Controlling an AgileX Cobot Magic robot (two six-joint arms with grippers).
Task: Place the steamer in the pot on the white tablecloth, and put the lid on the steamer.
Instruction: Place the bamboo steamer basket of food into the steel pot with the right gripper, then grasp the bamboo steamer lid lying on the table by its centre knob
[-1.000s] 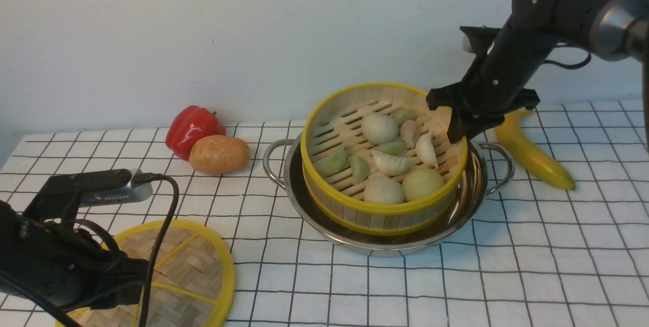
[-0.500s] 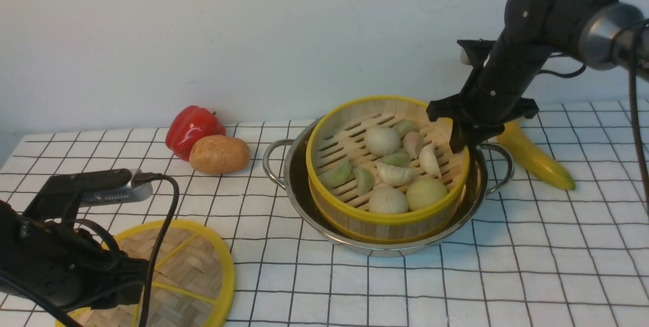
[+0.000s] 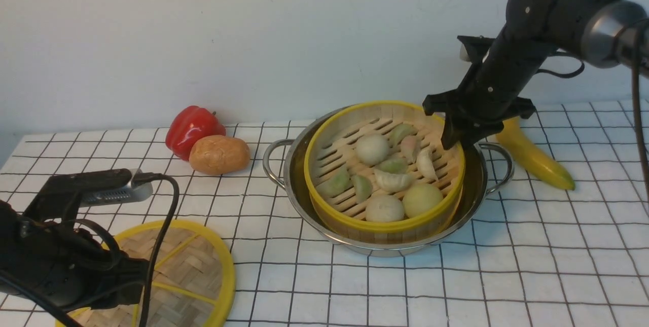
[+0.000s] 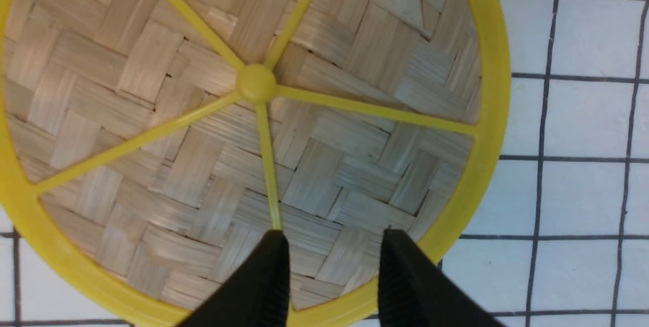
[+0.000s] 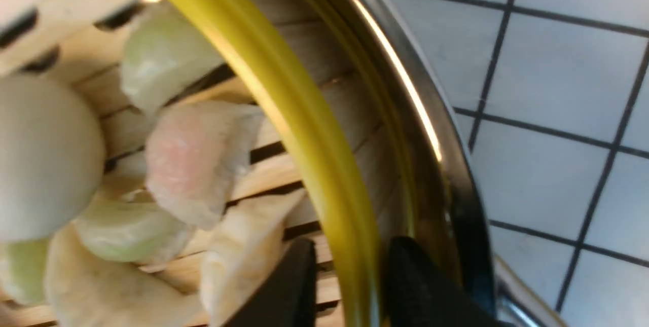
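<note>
The steamer (image 3: 385, 223), a bamboo basket with a yellow rim, sits level inside the steel pot (image 3: 294, 177) on the white tablecloth (image 3: 532, 266). It holds several dumplings and buns (image 3: 393, 180). My right gripper (image 5: 352, 246) is at the steamer's far right rim. Its jaws are open and straddle the yellow rim (image 5: 304, 129), one finger inside the basket, the other between wall and pot. The lid (image 3: 195, 261), a woven disc with yellow spokes, lies flat at the front left. My left gripper (image 4: 332, 238) hovers open over the lid's edge (image 4: 487, 114), nothing between its fingers.
A red pepper (image 3: 192, 126) and a brown potato (image 3: 219, 154) lie left of the pot. A banana (image 3: 532, 157) lies right of it, just behind the right arm. The pot's wire handles (image 3: 271, 162) stick out on both sides.
The steamer has come down from a tilt to sit level in the pot. The right gripper's jaws have parted from the rim. The left arm has not moved.
</note>
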